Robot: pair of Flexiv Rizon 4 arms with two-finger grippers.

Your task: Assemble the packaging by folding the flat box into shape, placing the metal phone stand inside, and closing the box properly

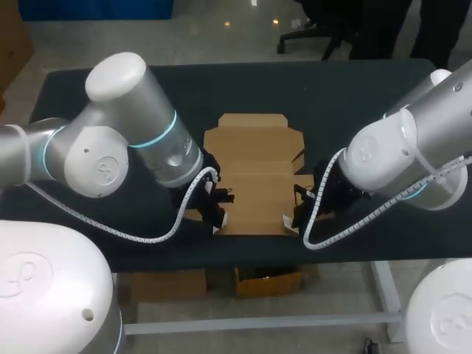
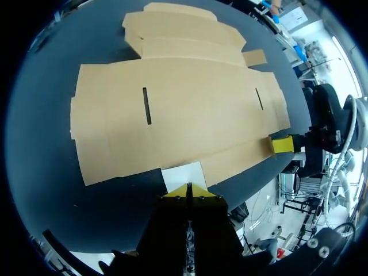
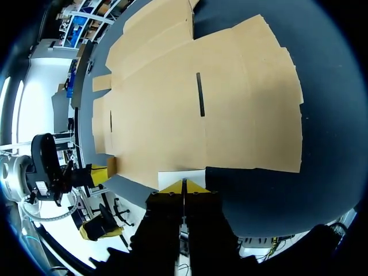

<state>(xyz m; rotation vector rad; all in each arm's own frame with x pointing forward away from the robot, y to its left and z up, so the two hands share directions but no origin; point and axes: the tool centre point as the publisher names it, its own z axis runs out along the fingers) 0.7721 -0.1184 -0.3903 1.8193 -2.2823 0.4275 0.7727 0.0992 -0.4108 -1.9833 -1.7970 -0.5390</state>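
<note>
- A flat box (image 1: 254, 173) of brown card lies opened out on the dark bench (image 1: 354, 96), with one of my hands at each near corner.
- My left hand (image 2: 189, 191) sits at the near corner on its own side. Its two yellow tips are pressed together. A small pale tab (image 2: 183, 174) on the box's edge runs straight into them, so this hand is clamped on the flat box by that tab.
- Just ahead of my left hand the card spreads out flat. A thin dark slot (image 2: 146, 105) is cut into the panel there.
- A second slot (image 2: 259, 99) lies farther across, toward my right hand.
- My right hand (image 3: 184, 187) sits at the other near corner. Its yellow tips are also closed tight, with a second pale tab (image 3: 181, 177) meeting them, so it too is gripping the flat box by its edge.
- From my right hand, the second slot is almost straight ahead in the card.
- Each hand can be seen from the other's wrist. It shows as a yellow tip touching the box's edge, with the full width of the card between us.
- Beyond both hands, at the far end of the box, a narrower lid panel (image 1: 253, 129) with small side flaps lies flat on the bench.
- Both arms reach in low over the bench, the left from the left side and the right from the right side.
</note>
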